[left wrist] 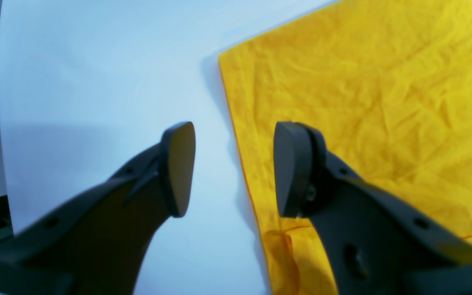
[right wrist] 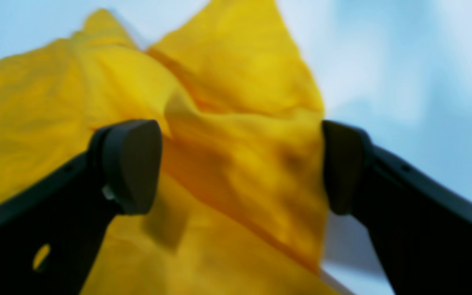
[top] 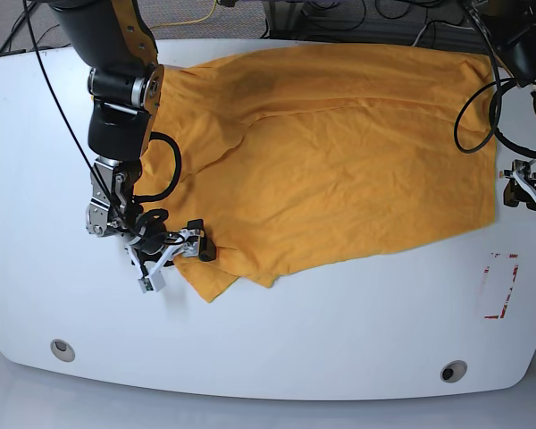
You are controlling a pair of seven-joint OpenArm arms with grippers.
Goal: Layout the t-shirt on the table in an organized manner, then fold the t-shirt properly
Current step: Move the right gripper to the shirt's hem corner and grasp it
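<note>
The orange-yellow t-shirt (top: 339,152) lies spread, with wrinkles, across the white table (top: 322,331); a sleeve (top: 219,268) points toward the front left. My right gripper (top: 176,265) is open at that sleeve. In the right wrist view, blurred rumpled cloth (right wrist: 236,135) rises between the spread fingers of the right gripper (right wrist: 238,166). My left gripper (top: 524,185) hangs open at the shirt's right edge. In the left wrist view the left gripper (left wrist: 234,168) straddles that edge: one finger (left wrist: 178,168) is over bare table (left wrist: 96,82), the other over the t-shirt (left wrist: 363,90).
A red rectangular outline (top: 498,286) marks the table at the front right. Two round grommet holes (top: 62,349) (top: 453,370) sit near the front edge. Black cables (top: 473,116) loop beside the left arm, and more cables lie behind the table's far edge.
</note>
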